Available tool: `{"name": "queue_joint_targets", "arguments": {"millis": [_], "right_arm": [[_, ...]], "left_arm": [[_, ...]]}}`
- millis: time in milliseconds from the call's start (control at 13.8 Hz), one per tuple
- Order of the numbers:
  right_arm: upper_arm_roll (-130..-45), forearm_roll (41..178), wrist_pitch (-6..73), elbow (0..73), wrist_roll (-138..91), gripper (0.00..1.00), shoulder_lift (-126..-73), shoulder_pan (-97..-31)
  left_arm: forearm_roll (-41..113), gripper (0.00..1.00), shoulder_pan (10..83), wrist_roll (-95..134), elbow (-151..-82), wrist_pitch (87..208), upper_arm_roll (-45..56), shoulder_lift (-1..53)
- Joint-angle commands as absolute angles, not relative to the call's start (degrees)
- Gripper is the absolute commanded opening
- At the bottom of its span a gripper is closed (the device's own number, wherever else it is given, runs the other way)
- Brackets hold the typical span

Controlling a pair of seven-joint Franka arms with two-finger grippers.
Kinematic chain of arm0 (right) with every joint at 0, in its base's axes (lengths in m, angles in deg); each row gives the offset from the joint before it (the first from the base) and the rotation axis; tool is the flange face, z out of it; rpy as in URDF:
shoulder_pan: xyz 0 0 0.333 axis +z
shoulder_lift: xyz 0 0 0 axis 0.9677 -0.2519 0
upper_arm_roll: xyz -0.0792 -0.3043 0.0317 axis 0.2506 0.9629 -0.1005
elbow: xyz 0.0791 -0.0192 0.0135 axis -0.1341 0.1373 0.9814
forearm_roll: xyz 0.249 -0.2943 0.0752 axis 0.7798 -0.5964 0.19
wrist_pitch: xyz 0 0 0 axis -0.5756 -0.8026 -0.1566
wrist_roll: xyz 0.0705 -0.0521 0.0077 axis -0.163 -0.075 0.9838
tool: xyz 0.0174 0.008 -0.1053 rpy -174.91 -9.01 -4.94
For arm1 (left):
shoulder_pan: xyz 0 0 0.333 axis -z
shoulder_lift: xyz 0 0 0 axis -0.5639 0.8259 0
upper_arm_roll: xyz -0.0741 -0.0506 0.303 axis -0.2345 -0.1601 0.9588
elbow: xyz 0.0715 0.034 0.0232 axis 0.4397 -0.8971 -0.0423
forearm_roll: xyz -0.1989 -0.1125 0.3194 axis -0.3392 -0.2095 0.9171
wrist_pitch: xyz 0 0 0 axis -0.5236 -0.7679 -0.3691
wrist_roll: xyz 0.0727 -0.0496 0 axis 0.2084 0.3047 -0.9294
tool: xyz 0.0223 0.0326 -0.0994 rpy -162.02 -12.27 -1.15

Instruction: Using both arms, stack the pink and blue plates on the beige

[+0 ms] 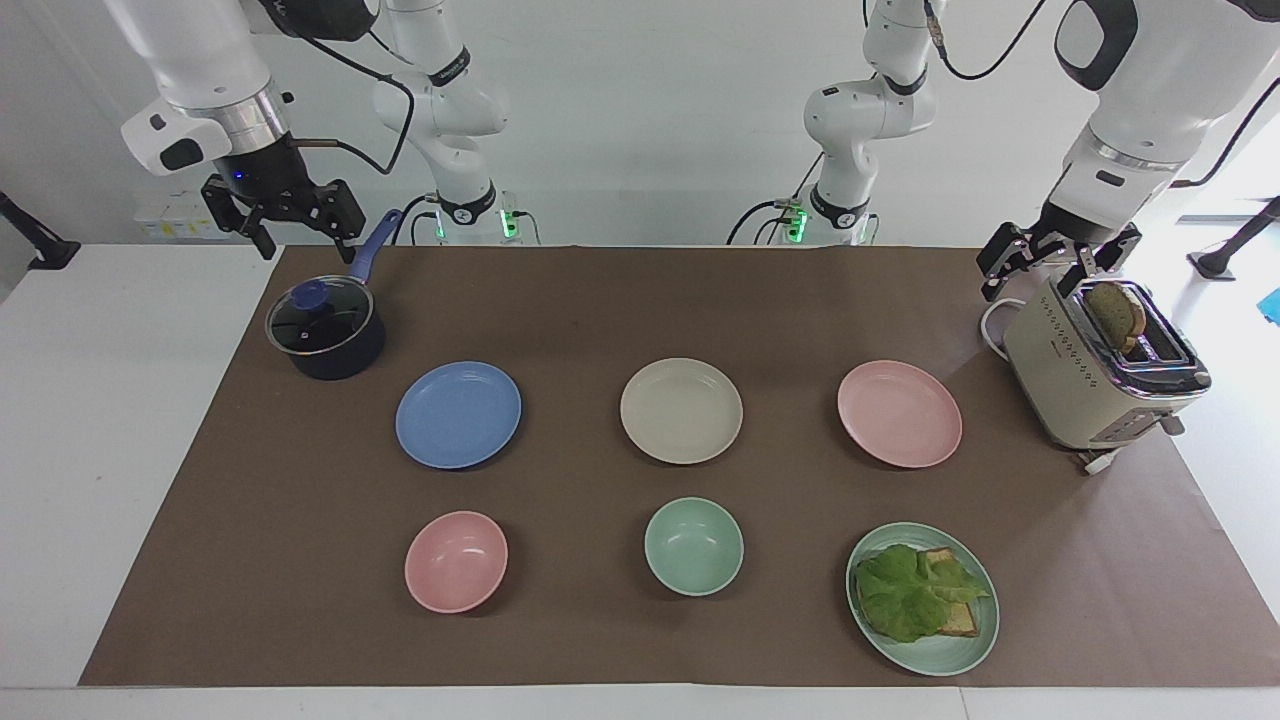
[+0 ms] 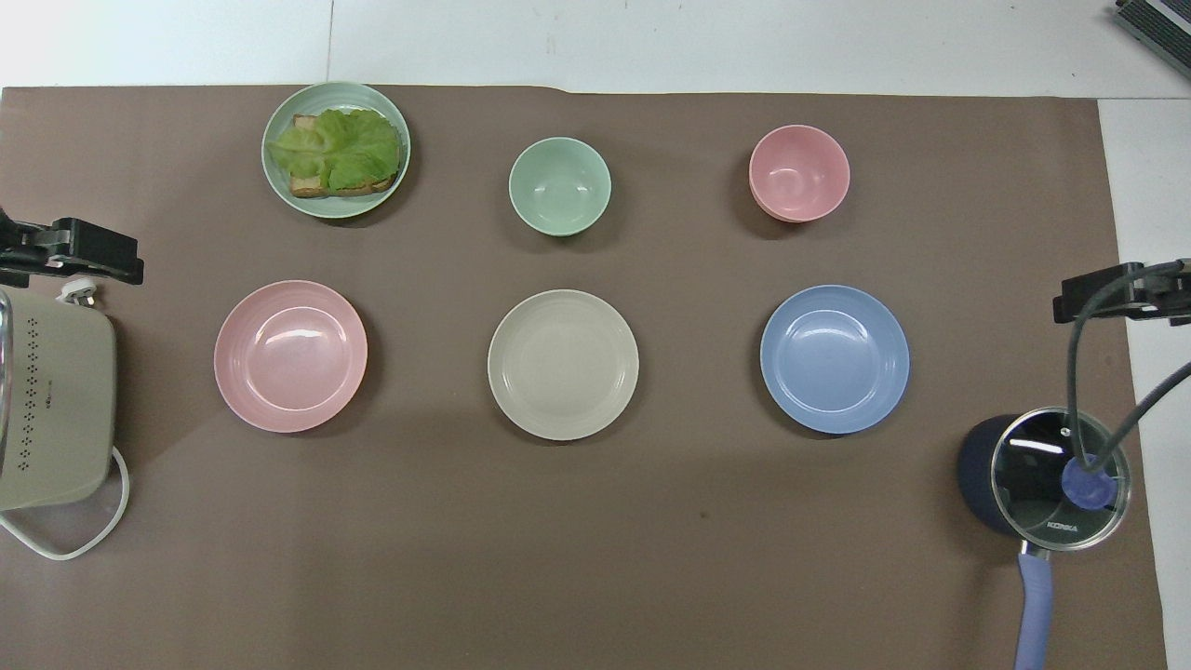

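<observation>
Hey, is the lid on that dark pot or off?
On. The glass lid with its blue knob sits flat across the rim of the dark pot, closing it.

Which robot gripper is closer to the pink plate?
Left. The left gripper hangs above the toaster, next to the pink plate; the right gripper is up by the pot at the table's right-arm end.

Both pictures are bright and sharp. Light comes mostly from above, so the shadows are small and soft. The white table (image 1: 100, 420) glares at 3 o'clock in the facing view. Shiny spots sit on the pot lid (image 2: 1059, 479).
</observation>
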State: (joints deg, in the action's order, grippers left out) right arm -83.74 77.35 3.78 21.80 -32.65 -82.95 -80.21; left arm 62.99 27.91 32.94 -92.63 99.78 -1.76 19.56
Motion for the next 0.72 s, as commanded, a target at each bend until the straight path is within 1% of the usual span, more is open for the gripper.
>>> {"name": "queue_joint_targets", "arguments": {"millis": [0, 507, 652], "right_arm": [[-84.2, 77.1, 3.7, 22.7, -33.1, 1.0, -82.0, -80.5], [-84.1, 77.1, 3.8, 22.7, -33.1, 1.0, -82.0, -80.5], [-84.2, 77.1, 3.9, 22.7, -33.1, 1.0, -82.1, -80.5]], "left_arm": [[63.7, 1.0, 27.9, 33.0, -92.8, 99.0, -1.7, 19.0], [63.7, 1.0, 27.9, 33.1, -92.8, 99.2, -1.8, 19.0], [63.6, 1.0, 25.4, 32.9, -92.8, 99.9, -1.7, 19.0]]}}
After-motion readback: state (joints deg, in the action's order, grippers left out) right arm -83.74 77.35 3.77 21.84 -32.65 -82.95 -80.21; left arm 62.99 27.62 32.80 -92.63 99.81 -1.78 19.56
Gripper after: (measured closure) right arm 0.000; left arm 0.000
